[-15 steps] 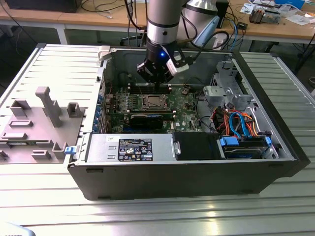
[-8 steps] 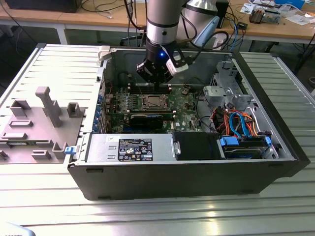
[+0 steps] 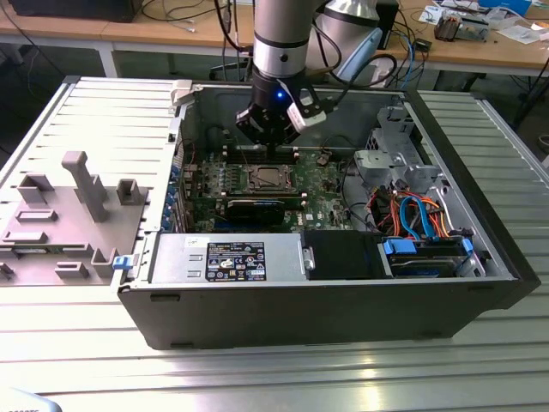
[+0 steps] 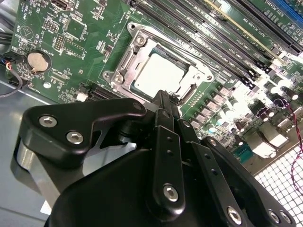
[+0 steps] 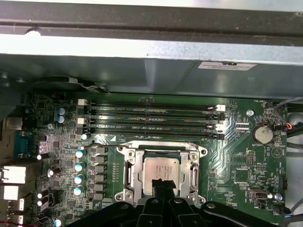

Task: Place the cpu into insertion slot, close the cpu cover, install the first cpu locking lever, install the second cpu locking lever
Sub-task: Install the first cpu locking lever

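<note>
The cpu (image 5: 161, 169) (image 4: 158, 75) lies flat in the insertion slot (image 5: 161, 145) on the green motherboard, silvery top up. The cpu cover (image 5: 135, 161) (image 4: 124, 61) lies down around the chip as a silver frame. A thin lever wire (image 5: 102, 146) runs along one side of the socket. My gripper (image 5: 161, 183) (image 4: 163, 97) hangs just above the socket's edge, its black fingers pressed together with nothing between them. In the exterior view the gripper (image 3: 270, 146) stands over the socket (image 3: 264, 179) inside the open computer case.
Long memory slots (image 5: 151, 118) run beside the socket, toward the case wall (image 5: 142, 52). A coin battery (image 5: 262, 134) sits on the board. A black graphics card (image 3: 253, 209), the power supply (image 3: 227, 260) and a drive cage with cables (image 3: 412, 215) crowd the case. A grey fixture plate (image 3: 60, 215) lies outside.
</note>
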Controlling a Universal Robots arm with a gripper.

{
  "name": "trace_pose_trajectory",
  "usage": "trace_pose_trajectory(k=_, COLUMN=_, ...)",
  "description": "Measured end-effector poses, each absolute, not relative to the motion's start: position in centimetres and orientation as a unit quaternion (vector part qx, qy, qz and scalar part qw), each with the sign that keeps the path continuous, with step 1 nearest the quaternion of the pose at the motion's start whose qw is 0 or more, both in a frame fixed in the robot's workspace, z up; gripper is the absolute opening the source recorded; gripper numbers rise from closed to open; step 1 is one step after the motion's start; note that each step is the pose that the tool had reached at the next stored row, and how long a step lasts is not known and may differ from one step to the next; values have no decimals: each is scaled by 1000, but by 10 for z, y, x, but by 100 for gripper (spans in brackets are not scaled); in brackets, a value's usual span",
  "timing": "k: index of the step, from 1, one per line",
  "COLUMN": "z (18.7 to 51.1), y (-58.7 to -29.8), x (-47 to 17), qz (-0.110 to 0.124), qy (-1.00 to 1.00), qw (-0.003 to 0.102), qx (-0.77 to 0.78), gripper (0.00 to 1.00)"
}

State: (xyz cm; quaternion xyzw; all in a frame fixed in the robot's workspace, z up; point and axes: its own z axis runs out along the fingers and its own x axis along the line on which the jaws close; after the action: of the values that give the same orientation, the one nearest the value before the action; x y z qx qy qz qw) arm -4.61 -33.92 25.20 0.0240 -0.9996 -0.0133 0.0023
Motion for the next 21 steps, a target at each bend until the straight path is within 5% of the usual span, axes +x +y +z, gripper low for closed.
trace_pose_trajectory(k=21, z=252, y=-339, x=-54, qz=-13, qy=-1000, qw=2, qx=24, gripper=11)
